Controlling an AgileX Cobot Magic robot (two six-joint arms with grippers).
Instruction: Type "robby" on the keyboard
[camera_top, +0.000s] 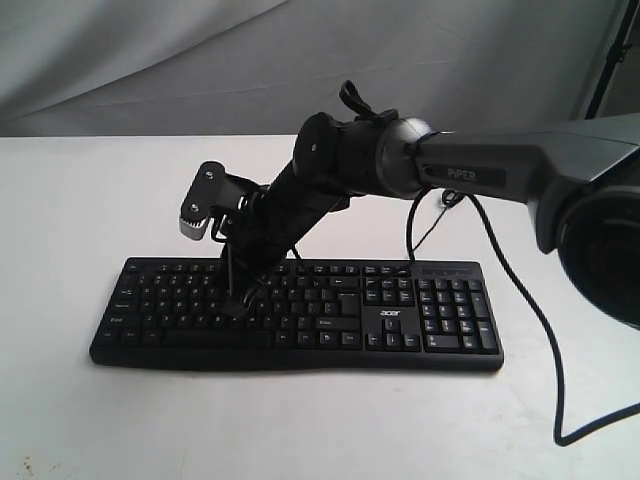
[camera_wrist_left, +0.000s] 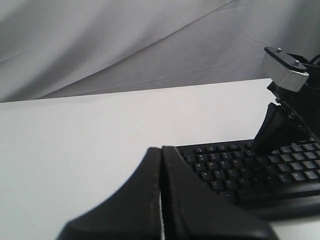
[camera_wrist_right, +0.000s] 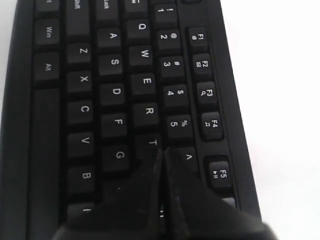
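Keyboard (camera_top: 300, 318): wide, black, full-size, with small white legends

Robotics lab bench: a creased grey cloth backdrop (camera_top: 150, 60) is hanging behind the far edge of a white worktop (camera_top: 70, 220), a black stand pole (camera_top: 611, 55) is rising past its far right corner, and a black arm (camera_top: 470, 172) lettered PIPER is extending over it.

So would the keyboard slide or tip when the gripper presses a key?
Tipping seems unlikely: the keyboard is wide, low and flat on the table. It looks like stiff plastic, so little flex. A slanted push from the right gripper might slide it on the smooth top.
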